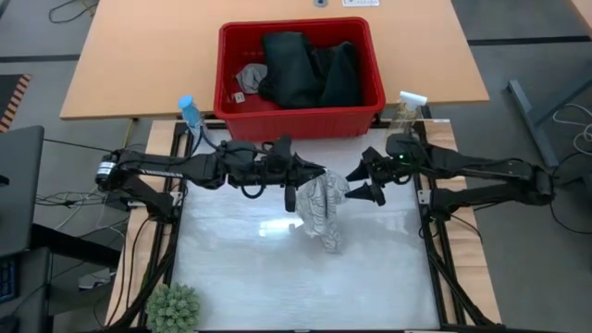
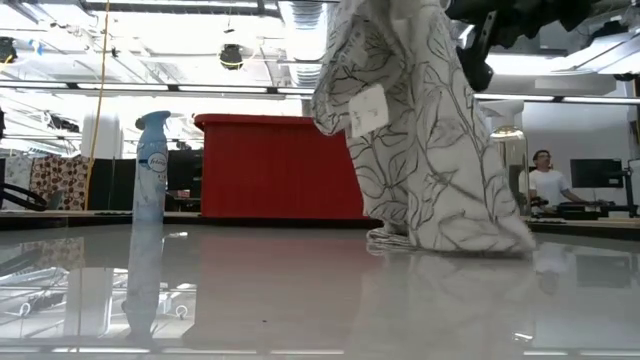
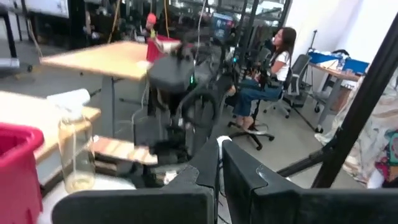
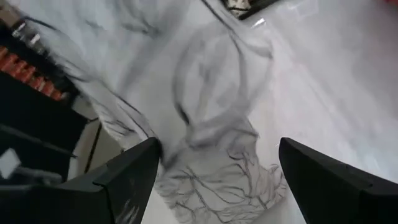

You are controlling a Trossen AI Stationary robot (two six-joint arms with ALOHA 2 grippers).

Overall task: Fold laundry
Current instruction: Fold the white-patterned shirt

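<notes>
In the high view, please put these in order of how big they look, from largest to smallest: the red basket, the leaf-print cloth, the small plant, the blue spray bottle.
1. red basket
2. leaf-print cloth, hanging bunched, so partly hidden
3. small plant, cut off by the picture's edge
4. blue spray bottle

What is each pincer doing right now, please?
Left pincer: shut on the leaf-print cloth, holding it up.
Right pincer: open beside the cloth, holding nothing.

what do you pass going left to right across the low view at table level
blue spray bottle → red basket → leaf-print cloth hanging with its lower end on the table → person far back in the room
</notes>
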